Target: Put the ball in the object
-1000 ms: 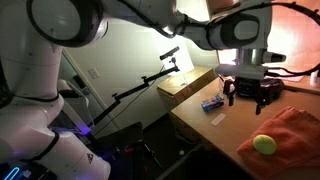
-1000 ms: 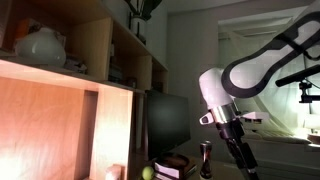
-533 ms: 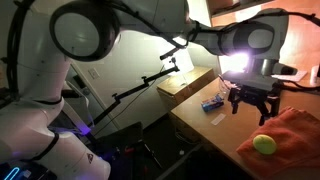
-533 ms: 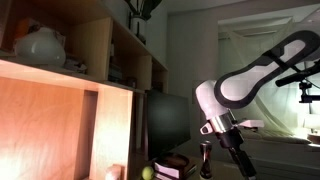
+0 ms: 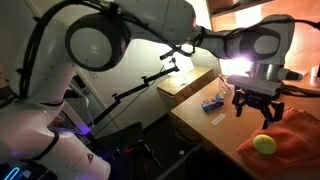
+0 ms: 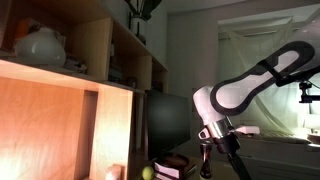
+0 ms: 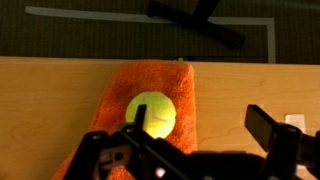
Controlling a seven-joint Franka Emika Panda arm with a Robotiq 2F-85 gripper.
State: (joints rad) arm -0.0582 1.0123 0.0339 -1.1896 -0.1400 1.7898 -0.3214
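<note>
The yellow-green ball (image 5: 264, 144) lies on the orange-red cloth (image 5: 295, 130) on the wooden table. My gripper (image 5: 257, 108) hangs above the table just beside the cloth, a little above and to the side of the ball, fingers spread and empty. In the wrist view the ball (image 7: 150, 113) sits on the cloth (image 7: 150, 85) by one finger, with the gripper (image 7: 200, 130) open over the cloth edge and bare wood. In an exterior view the ball (image 6: 147, 173) shows small and low beside the shelf.
A cardboard box (image 5: 185, 83) and a small blue item (image 5: 211, 103) with a white piece (image 5: 218, 118) lie on the table (image 5: 200, 125). A black stand arm (image 5: 150, 80) reaches in from the side. A wooden shelf unit (image 6: 70, 90) fills an exterior view.
My gripper has moved across the table toward the cloth and the ball, and slightly lower. The ball and cloth have not moved.
</note>
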